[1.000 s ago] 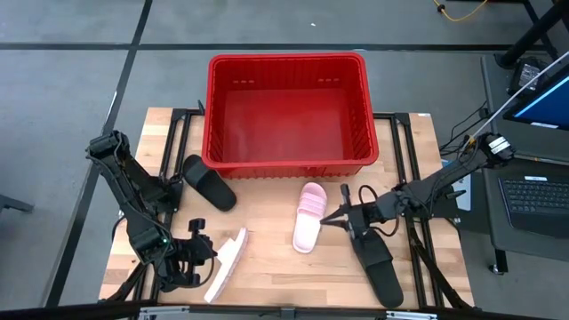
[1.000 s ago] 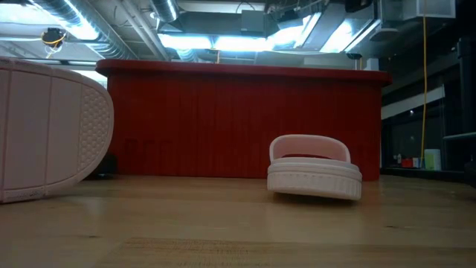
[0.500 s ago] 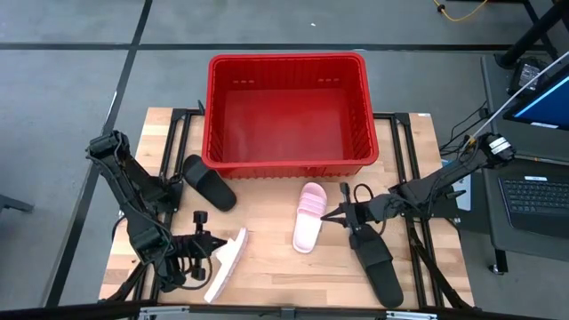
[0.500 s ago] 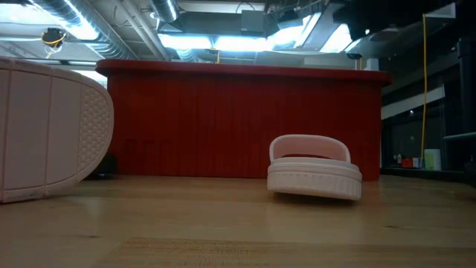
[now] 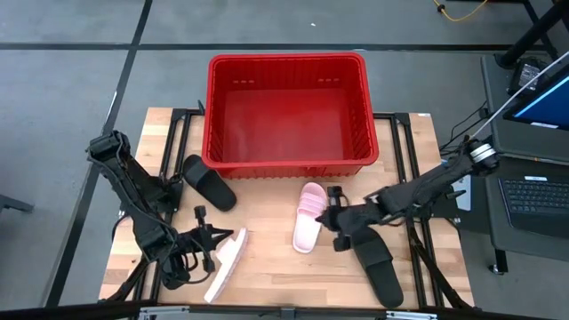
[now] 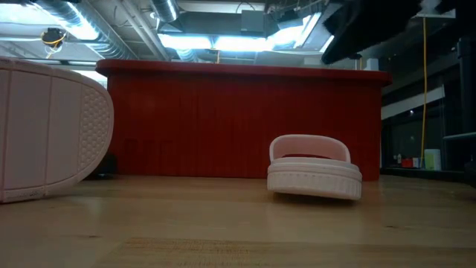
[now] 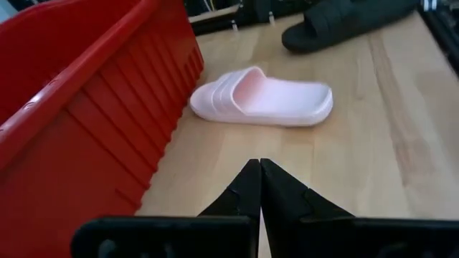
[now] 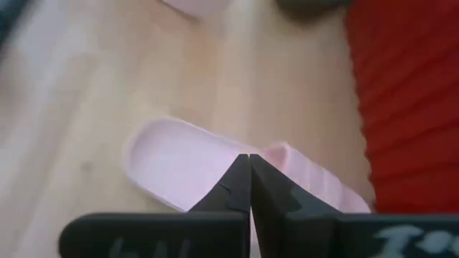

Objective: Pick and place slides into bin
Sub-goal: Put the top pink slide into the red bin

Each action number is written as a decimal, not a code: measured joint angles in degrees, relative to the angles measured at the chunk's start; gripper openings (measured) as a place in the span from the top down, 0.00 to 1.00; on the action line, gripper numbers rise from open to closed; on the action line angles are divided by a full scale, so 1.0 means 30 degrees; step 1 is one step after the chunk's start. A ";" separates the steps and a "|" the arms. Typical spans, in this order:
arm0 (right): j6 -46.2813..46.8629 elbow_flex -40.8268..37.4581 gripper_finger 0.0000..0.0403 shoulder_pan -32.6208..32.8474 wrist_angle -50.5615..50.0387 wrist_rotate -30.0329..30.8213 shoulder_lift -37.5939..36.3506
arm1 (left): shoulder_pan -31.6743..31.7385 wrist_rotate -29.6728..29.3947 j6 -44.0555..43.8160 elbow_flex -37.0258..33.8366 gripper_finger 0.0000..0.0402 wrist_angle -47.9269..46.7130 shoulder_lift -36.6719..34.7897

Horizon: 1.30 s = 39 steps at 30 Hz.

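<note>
The right hand [image 5: 335,222] has its fingers pressed together and holds nothing. Just beside it lies a pink slide [image 5: 308,216], and a black slide [image 5: 379,268] is near it too. The left hand [image 5: 210,246], also pressed together, is next to the other pink slide [image 5: 226,263], tipped on its side. Another black slide [image 5: 209,182] sits past it. The red bin [image 5: 286,166] has no slides inside, so all four are still on the bench [image 5: 271,284].

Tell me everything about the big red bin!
The bin is a large rectangular red basket, plastic by its look, with ribbed, slotted walls and a thick rim. It stands upright at the far middle of the wooden table, open on top and empty inside. No end effector touches it; a black slide lies near its left corner.
</note>
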 joint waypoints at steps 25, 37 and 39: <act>0.2190 0.1721 0.62 -0.1376 -0.1205 0.0084 0.3321 | 0.0348 0.1872 0.3142 0.0000 0.99 0.2283 0.0000; 0.2550 0.1663 0.58 -0.1476 -0.1336 0.0774 0.5295 | 0.0355 0.1880 0.2493 0.0000 0.99 0.2270 0.0000; 0.2282 0.1663 0.58 -0.1597 -0.1370 0.1814 0.5575 | 0.0355 0.1880 0.2486 0.0000 0.99 0.2269 0.0000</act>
